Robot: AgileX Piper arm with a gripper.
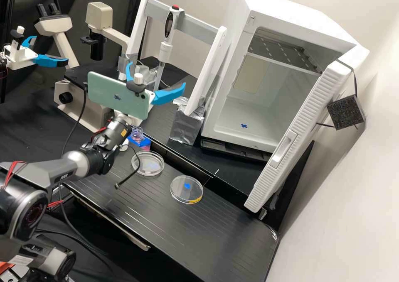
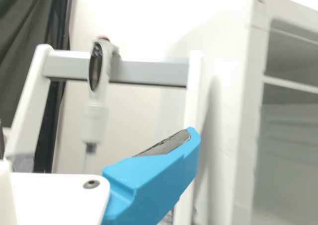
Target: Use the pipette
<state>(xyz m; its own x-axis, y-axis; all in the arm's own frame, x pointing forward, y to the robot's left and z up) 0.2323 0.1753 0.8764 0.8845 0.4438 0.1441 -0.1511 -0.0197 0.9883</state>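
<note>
1. At the end of the arm, the gripper stands wide, with nothing between its blue fingers. So the grasp looks undone; going by that, the job is at its approach step.

2. Beyond the gripper, the pipette hangs upright, its red top up and its narrow end down. It is on the grey crossbar of the white stand. The wrist view gives the same: pipette at the bar, a blue finger apart from it.

3. Left to do first, as I judge it: bring the open fingers around the pipette's body, close on it and free it from the crossbar. A skewed closing could knock it or turn it in the grip.

4. Nearer the front of the bench lie two clear round dishes, the left dish just beside a small blue holder and the right dish a little apart. They may be where liquid is meant to go, but the task sentence does not say.

5. As for drawing up or letting out liquid, with the pipette racked, I would count both as left to do.
</note>
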